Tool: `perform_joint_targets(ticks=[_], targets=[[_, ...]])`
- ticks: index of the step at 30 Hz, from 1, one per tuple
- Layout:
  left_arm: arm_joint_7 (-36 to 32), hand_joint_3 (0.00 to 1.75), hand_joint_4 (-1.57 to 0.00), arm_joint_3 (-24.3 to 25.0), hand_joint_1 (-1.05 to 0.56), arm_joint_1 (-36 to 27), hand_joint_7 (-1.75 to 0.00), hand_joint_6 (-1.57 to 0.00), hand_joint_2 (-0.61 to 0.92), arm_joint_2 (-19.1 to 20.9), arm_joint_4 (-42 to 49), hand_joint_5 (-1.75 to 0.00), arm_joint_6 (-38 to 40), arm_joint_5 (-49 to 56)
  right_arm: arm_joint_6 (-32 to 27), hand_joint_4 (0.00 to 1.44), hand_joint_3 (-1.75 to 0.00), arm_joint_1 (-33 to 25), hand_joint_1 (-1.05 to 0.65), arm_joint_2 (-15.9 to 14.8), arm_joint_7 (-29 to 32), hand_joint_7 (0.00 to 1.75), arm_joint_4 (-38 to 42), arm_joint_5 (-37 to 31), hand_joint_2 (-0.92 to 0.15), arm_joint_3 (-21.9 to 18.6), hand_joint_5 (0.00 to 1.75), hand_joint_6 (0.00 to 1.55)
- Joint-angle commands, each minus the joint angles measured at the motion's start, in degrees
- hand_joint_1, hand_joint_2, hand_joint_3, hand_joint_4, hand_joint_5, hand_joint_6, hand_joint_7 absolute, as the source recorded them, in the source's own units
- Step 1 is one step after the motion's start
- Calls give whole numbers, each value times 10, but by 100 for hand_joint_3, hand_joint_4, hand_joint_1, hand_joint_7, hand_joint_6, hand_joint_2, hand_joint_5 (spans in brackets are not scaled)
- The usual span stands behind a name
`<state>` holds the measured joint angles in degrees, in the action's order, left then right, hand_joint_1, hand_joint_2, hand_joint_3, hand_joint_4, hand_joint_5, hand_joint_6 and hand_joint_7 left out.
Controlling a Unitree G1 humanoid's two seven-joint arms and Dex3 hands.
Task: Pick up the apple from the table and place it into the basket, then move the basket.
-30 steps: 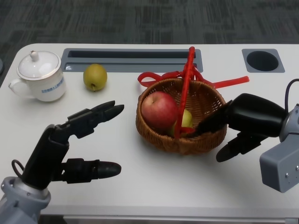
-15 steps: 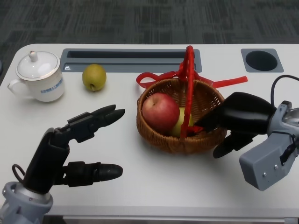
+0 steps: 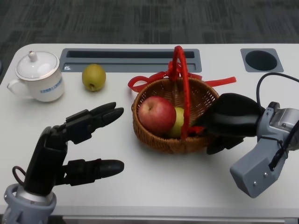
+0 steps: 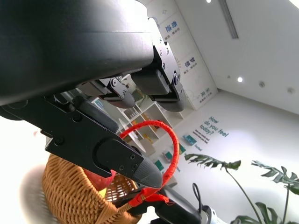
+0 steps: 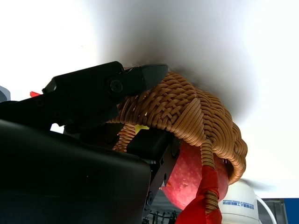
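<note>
A woven wicker basket [image 3: 161, 141] with a red upright handle [image 3: 183, 84] stands mid-table. Inside it lie the red apple [image 3: 156, 115] and a green fruit [image 3: 177, 122]. My right hand [image 3: 231, 119] straddles the basket's right rim, with fingers inside and outside the wall. The right wrist view shows those fingers [image 5: 105, 86] apart on either side of the basket's woven rim [image 5: 187, 112], with the apple [image 5: 196, 182] behind. My left hand [image 3: 77, 144] hovers to the left of the basket, fingers apart and holding nothing. In the left wrist view the basket [image 4: 70, 196] sits beyond the fingers [image 4: 117, 158].
A yellow-green pear [image 3: 93, 77] and a white lidded cup [image 3: 39, 77] sit at the back left. A grey recessed slot [image 3: 131, 58] runs along the far edge, with a round hole [image 3: 261, 59] at the back right. Red ribbon ends [image 3: 219, 82] trail behind the basket.
The basket has slid a little to the left, carried along by my right hand on its rim. The right forearm has swung further in. My left hand has barely moved.
</note>
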<state>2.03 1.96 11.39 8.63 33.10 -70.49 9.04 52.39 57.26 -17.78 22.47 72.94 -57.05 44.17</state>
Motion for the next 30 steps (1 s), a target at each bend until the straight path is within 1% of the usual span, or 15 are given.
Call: perform_joint_targets(ticks=[1, 5, 8, 11, 14, 17, 20, 23, 26, 28, 30], targets=[[-15, 1, -70, 13, -58, -4, -2, -76, 80, 3, 0, -4, -7, 8, -4, 98, -11, 15, -16, -9, -5, 1, 8, 22, -92, -15, 2, 84], [-18, 0, -73, 17, -56, -3, -2, -77, 80, 3, 0, -4, -5, 14, -3, 97, -11, 14, -18, -13, -34, 0, 13, 40, -92, -29, 1, 82], [-19, 0, -75, 16, -55, -2, -1, -78, 80, 1, 1, -4, -3, 12, -12, 96, -17, 16, -20, -17, -26, 0, 14, 36, -92, -26, 1, 82], [-20, 0, -78, 16, -54, -1, -1, -78, 80, 1, 2, -5, -3, 13, -33, 96, -20, 21, -21, -20, -10, 1, 18, 27, -92, -23, 1, 83], [-22, 0, -81, 18, -54, -1, -1, -79, 80, 1, 1, -5, -2, 18, -63, 94, -20, 30, -20, -22, -17, 0, 29, 29, -92, -27, 1, 82], [-23, 0, -84, 18, -55, -2, -1, -80, 80, 2, 3, -5, -4, 16, -103, 94, -14, 33, -19, -21, -36, 0, 43, 45, -92, -43, 1, 82], [-24, 0, -87, 18, -54, -3, -1, -81, 80, 3, 2, -5, -9, 14, -154, 97, -9, 31, -19, -14, -60, 1, 55, 64, -92, -64, 2, 84], [-25, 0, -88, 21, -54, -8, -1, -82, 80, 6, -2, -5, -16, 14, -215, 97, -11, 32, -19, -4, -87, 0, 62, 78, -92, -80, 1, 84], [-27, 0, -91, 27, -55, -16, -2, -83, 80, 7, -8, -5, -24, 16, -284, 97, -16, 39, -24, 4, -114, 0, 68, 88, -92, -92, 2, 82], [-26, 0, -92, 29, -56, -22, -1, -84, 80, 10, -10, -5, -31, 14, -317, 97, -17, 44, -24, 5, -124, 1, 70, 97, -92, -104, 1, 83], [-24, 0, -93, 29, -55, -28, -1, -84, 81, 14, -10, -4, -39, 10, -337, 96, -15, 44, -22, 4, -126, 2, 71, 108, -92, -118, 1, 87]])
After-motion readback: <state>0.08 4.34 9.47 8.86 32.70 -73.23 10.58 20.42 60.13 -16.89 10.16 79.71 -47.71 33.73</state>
